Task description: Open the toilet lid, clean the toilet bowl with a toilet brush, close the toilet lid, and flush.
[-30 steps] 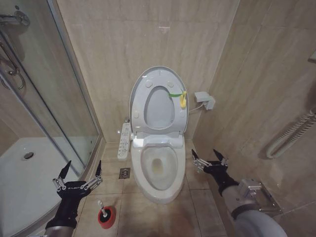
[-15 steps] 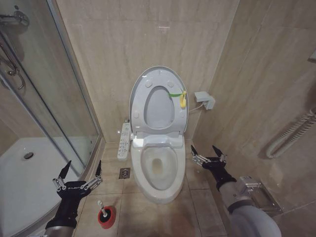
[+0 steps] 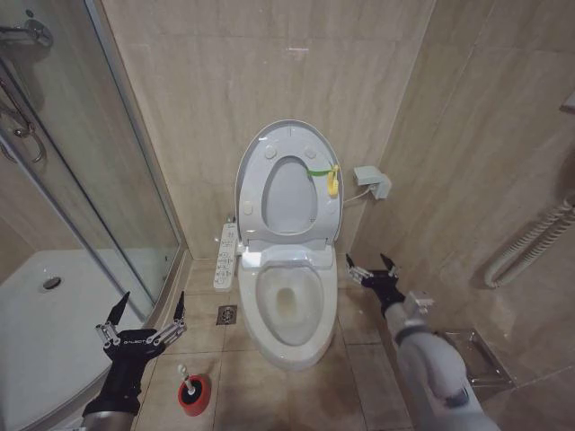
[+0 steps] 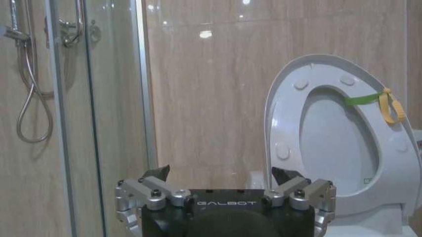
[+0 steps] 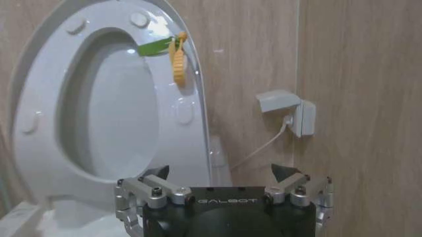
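The toilet lid (image 3: 289,196) (image 4: 336,133) (image 5: 108,113) stands upright against the back wall with the seat ring raised against it, and a yellow-green tag (image 3: 331,178) hangs at its right edge. Below it the white toilet bowl (image 3: 287,310) lies uncovered. The toilet brush (image 3: 183,373) stands with its white handle in a red holder cup (image 3: 194,396) on the floor, left of the bowl. My left gripper (image 3: 151,301) (image 4: 221,173) hovers open just above and left of the brush. On the bowl's right side, my right gripper (image 3: 368,262) (image 5: 221,170) is open and holds nothing.
A glass shower screen (image 3: 121,180) and white shower tray (image 3: 45,314) close off the left. A button-panel arm (image 3: 228,256) and floor drain (image 3: 226,314) lie left of the bowl. A wall socket box (image 3: 371,182) and a corrugated hose (image 3: 530,247) hang on the right.
My right arm has reached forward and slightly left, bringing its gripper closer beside the bowl's right rim. The left gripper, brush and lid have stayed put.
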